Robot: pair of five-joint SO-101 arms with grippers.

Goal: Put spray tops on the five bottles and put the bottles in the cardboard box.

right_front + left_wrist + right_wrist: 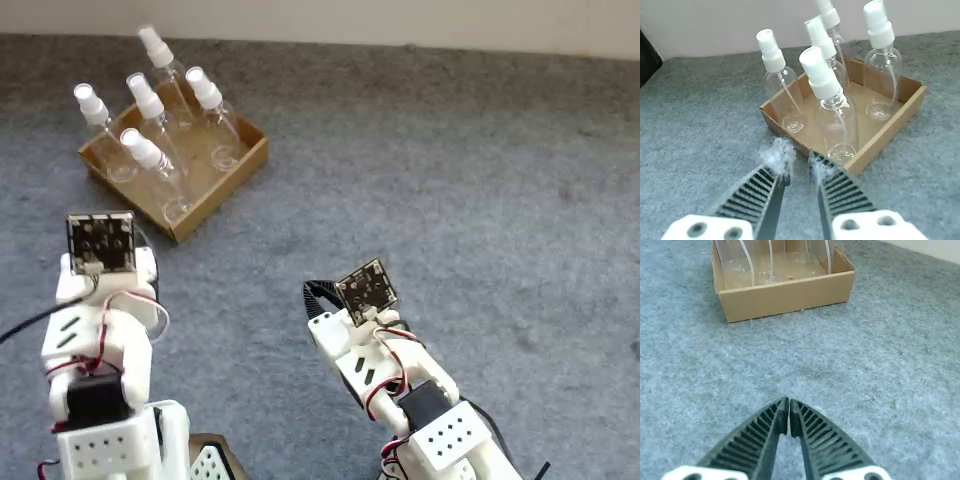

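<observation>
Well short of the cardboard box [785, 297], with a broad stretch of grey carpet [880, 355] between, the right gripper [789, 412] hangs low over the floor and points at the box's long side wall. Its ribbed fingers [757, 437] are pressed together at the tips and hold nothing. From the high view, the right arm [390, 380] stands off to one side of the box, well apart from it.

Much closer to the box, the left gripper [799, 171] sits just before the near wall. Its fingers [765, 192] are spread by a narrow gap with nothing between them, and tufts of pale fluff [777, 155] cling to both tips. Neither tip touches the box wall. The left arm [95, 350] faces the box's near corner.

Inside the box stand all five clear bottles [837, 120], upright and each wearing one of the white spray tops [820, 75]. One bottle is against the wall nearest the left gripper. Two more flank it toward the box's side walls, and the last two stand behind, toward the far wall. Their thin dip tubes [790, 95] show through the clear sides.

Beyond the box, the carpet runs on to a pale wall [400, 20].
</observation>
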